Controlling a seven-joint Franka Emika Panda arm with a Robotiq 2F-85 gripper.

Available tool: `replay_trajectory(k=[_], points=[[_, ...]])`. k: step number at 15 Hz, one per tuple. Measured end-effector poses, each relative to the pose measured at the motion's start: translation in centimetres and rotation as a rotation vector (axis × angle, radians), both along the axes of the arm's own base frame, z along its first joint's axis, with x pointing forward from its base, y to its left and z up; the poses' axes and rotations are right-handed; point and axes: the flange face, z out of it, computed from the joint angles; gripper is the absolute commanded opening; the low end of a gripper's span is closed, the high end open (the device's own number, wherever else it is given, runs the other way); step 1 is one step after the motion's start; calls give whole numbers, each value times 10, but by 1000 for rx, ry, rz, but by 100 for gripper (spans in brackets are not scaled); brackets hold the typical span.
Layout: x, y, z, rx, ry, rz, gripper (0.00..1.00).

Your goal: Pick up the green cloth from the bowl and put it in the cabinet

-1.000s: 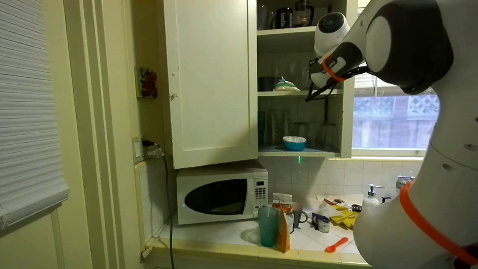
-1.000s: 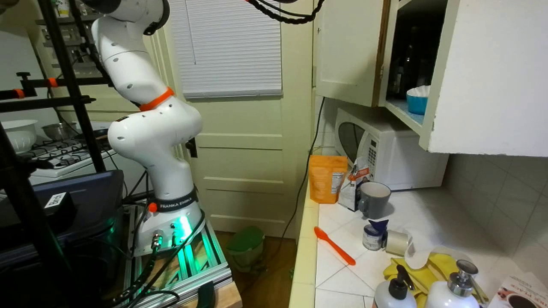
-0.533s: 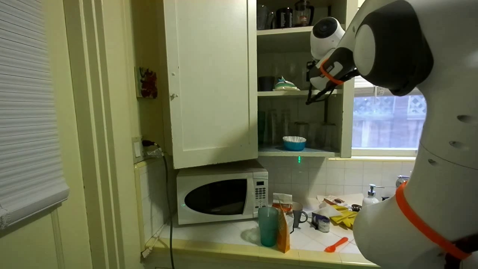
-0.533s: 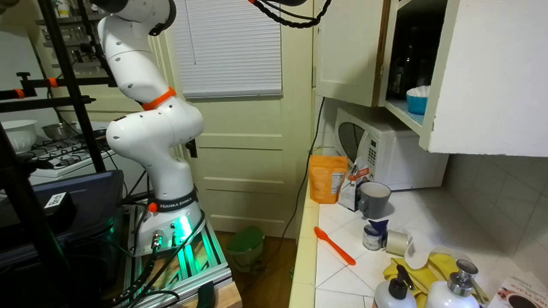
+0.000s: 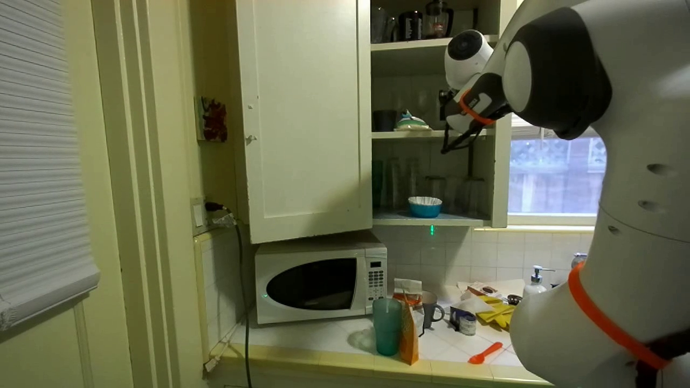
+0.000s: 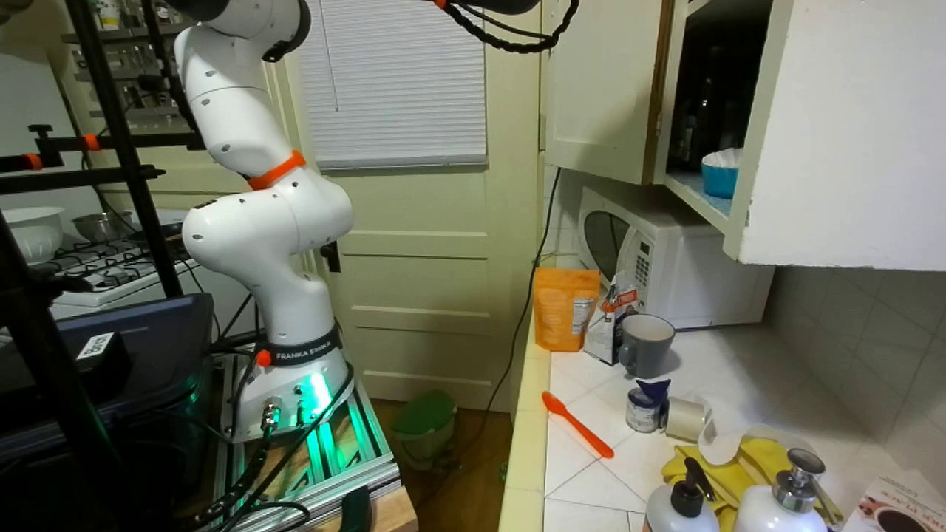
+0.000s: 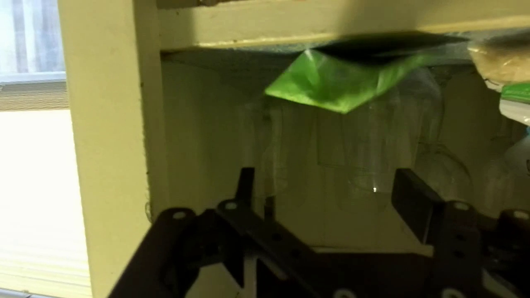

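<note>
In the wrist view, which stands upside down, the green cloth [image 7: 343, 85] is blurred and sits at a shelf inside the cabinet, a dark shadow between it and the board. My gripper [image 7: 325, 180] is open, its two fingers well apart, and only glassware in the background shows between them. The cloth is clear of the fingertips. In an exterior view the gripper [image 5: 453, 143] reaches the middle shelf of the cabinet [image 5: 501, 178]; no green cloth can be made out there. A blue bowl [image 5: 425, 208] with a pleated white liner stands on the bottom shelf.
A white and green item [image 5: 413, 124] lies on the middle shelf, left of my gripper. Glasses [image 7: 377, 136] stand deeper in. The cabinet door [image 5: 310, 118] hangs open above the microwave [image 5: 318, 283]. A mug [image 6: 647, 346] and orange spoon [image 6: 578, 425] are on the counter.
The arm and hand have shifted a little down and to the left in an exterior view, toward the middle shelf. The blue bowl and the counter items stay where they were.
</note>
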Motion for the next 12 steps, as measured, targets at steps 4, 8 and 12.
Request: replay_trajectory(k=[4, 8, 12], points=[[3, 7, 3, -28, -34, 57, 100], [6, 13, 5, -23, -65, 92, 100], [12, 24, -1, 71, -87, 142, 100]])
